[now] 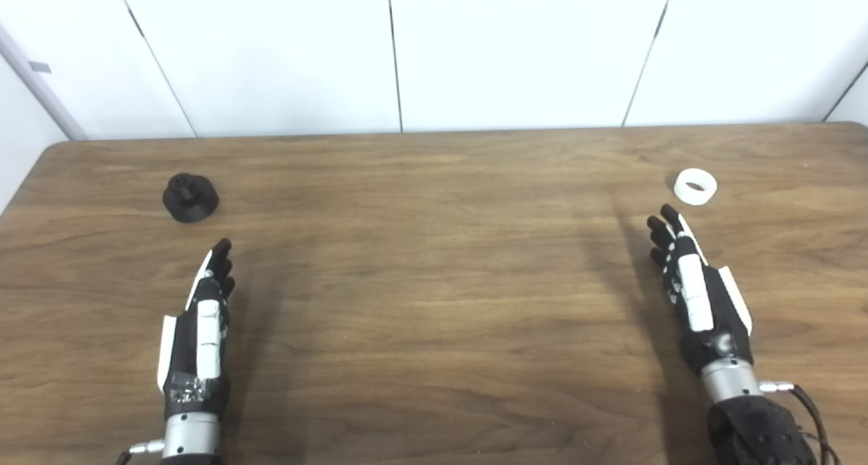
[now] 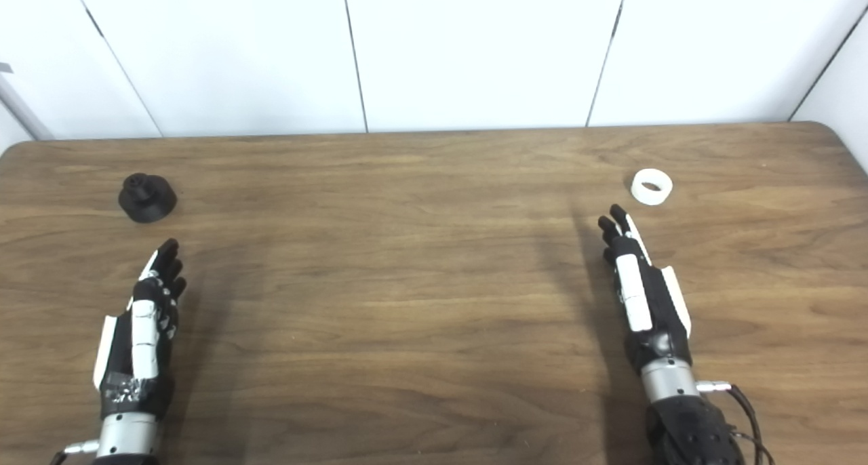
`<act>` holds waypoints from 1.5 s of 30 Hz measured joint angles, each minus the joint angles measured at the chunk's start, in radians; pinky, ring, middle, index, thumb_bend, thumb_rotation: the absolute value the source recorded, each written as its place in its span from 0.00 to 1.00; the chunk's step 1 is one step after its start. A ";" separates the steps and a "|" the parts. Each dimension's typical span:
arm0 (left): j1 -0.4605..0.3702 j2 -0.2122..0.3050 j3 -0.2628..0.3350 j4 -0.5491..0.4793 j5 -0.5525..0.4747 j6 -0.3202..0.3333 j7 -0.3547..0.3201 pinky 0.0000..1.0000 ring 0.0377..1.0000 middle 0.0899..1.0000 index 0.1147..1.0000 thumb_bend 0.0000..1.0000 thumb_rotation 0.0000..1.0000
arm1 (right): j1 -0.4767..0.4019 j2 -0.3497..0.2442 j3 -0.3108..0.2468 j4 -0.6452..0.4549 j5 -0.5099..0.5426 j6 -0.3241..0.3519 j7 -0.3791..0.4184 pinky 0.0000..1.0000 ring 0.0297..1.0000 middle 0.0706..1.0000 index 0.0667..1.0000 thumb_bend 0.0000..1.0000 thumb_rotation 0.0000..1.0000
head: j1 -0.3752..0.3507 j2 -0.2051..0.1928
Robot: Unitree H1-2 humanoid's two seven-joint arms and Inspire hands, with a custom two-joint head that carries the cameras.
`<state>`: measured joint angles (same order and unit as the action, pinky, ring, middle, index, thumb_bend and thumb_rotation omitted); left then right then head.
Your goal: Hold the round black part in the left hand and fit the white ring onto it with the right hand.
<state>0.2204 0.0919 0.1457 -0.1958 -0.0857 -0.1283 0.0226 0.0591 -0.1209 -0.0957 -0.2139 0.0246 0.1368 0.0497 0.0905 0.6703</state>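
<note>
Left hand [image 1: 200, 322] empty, fingers extended; right hand [image 1: 698, 295] likewise.

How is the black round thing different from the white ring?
The round black part is dark with a knob sticking up from a wider base; the white ring is pale with an open hole through its middle. The black part looks bigger and lies far left, the ring far right. Both rest on the wooden table, each just beyond an open robot hand.

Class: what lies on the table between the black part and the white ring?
Nothing: bare table separates the black part from the white ring, shown in both views.
</note>
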 measured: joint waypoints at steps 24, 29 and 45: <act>0.000 -0.001 -0.008 0.003 0.011 -0.011 0.005 1.00 1.00 0.97 0.94 0.59 0.96 | 0.002 -0.004 0.000 -0.002 0.007 0.002 0.000 1.00 0.98 0.95 0.98 0.51 1.00 | 0.110 -0.083; -0.004 -0.008 -0.021 0.013 0.021 -0.051 0.012 1.00 1.00 0.95 0.91 0.54 0.91 | 0.006 -0.036 -0.002 0.030 0.017 -0.051 0.022 1.00 0.99 0.96 1.00 0.51 1.00 | 0.175 -0.135; -0.016 -0.015 -0.050 0.039 0.055 -0.110 0.033 1.00 1.00 0.97 0.93 0.52 0.91 | 0.006 -0.041 -0.007 0.061 0.035 -0.095 0.035 1.00 0.98 0.96 1.00 0.57 1.00 | 0.236 -0.209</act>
<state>0.2047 0.0769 0.0961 -0.1572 -0.0311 -0.2386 0.0556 0.0647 -0.1617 -0.1027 -0.1526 0.0592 0.0422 0.0851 0.3267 0.4617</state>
